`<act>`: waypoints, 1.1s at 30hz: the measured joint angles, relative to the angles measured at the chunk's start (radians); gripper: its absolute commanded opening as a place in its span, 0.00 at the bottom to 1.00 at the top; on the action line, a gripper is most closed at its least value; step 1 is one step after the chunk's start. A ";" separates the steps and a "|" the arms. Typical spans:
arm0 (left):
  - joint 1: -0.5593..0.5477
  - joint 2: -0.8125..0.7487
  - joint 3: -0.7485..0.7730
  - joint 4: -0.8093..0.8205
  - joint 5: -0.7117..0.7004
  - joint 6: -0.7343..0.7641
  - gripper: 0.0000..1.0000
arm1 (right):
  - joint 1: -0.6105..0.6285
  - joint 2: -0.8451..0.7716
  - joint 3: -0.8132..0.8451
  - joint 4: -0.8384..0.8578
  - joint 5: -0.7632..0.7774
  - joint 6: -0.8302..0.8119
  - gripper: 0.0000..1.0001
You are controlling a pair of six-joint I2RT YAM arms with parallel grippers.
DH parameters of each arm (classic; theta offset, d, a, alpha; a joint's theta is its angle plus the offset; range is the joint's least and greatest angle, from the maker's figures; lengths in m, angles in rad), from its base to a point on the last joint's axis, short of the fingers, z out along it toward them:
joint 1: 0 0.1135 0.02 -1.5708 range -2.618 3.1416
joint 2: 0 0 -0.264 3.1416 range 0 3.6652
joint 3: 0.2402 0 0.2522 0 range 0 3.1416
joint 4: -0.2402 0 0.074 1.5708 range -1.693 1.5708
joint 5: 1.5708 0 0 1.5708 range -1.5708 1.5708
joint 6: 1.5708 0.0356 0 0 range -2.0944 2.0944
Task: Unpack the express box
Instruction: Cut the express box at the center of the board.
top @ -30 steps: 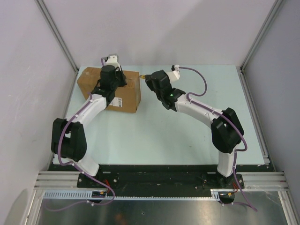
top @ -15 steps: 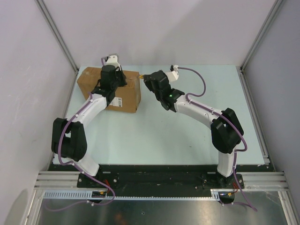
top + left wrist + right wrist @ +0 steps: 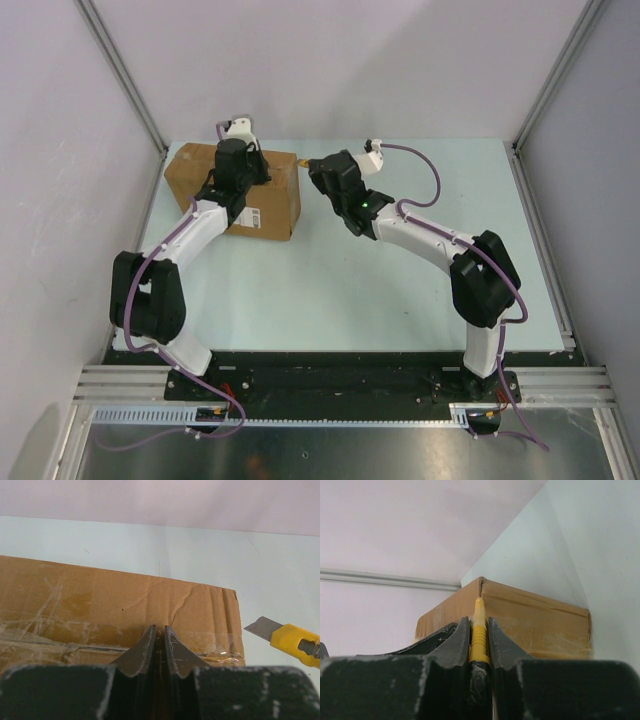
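The express box [image 3: 272, 196], a brown taped carton with a white label [image 3: 250, 217], lies at the table's back left. My left gripper [image 3: 241, 168] stands over its top, jaws shut with nothing between them; in the left wrist view the fingertips [image 3: 159, 631] rest at the taped seam of the box [image 3: 75, 595]. My right gripper [image 3: 313, 172] is shut on a yellow utility knife [image 3: 479, 630], held just off the box's right end. The knife [image 3: 290, 640] shows its bare blade [image 3: 262, 628] a short way from the box's corner. Ahead of it rises the box's corner edge [image 3: 530, 617].
Pale green table [image 3: 340, 290] with grey walls close at the left, back and right. Metal frame posts [image 3: 125, 80] stand at the back corners. The arm bases sit on the black rail [image 3: 330, 375] at the near edge.
Almost nothing: the right gripper with the knife has shifted only slightly beside the box's right end. The left arm and the box have stayed put.
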 measured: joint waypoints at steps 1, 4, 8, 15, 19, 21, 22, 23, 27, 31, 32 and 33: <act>0.000 0.000 0.000 0.000 0.000 0.000 0.15 | 0.000 0.000 0.000 0.002 0.000 0.000 0.00; 0.000 0.000 0.000 0.000 0.000 0.000 0.15 | 0.000 0.000 -0.001 0.010 -0.001 0.000 0.00; 0.000 0.002 0.001 0.000 0.000 0.000 0.15 | 0.000 0.000 -0.001 0.026 -0.009 0.000 0.00; 0.000 0.002 0.002 0.000 0.000 0.000 0.15 | 0.002 0.000 -0.001 0.029 -0.016 0.000 0.00; 0.000 0.002 0.002 0.000 0.000 0.000 0.15 | 0.002 0.000 -0.001 0.029 -0.010 -0.004 0.00; 0.000 0.003 0.003 0.000 0.000 0.000 0.15 | 0.002 0.000 -0.001 0.029 -0.004 -0.007 0.00; 0.000 0.005 0.003 0.000 0.000 0.000 0.15 | 0.001 0.000 -0.001 0.029 -0.003 -0.007 0.00; 0.000 0.005 0.004 0.000 -0.001 0.000 0.15 | 0.001 0.000 -0.002 0.028 -0.002 -0.007 0.00; 0.000 0.005 0.004 0.000 0.000 0.000 0.15 | 0.001 0.000 -0.005 0.027 0.000 -0.006 0.00; 0.000 0.005 0.005 0.000 -0.001 0.000 0.15 | 0.001 0.000 -0.005 0.028 -0.001 -0.005 0.00; 0.000 0.005 0.005 0.000 0.000 0.000 0.15 | 0.001 0.000 -0.005 0.028 -0.001 -0.005 0.00; 0.000 0.006 0.005 0.000 -0.001 0.000 0.15 | 0.002 0.000 -0.005 0.028 -0.001 -0.005 0.00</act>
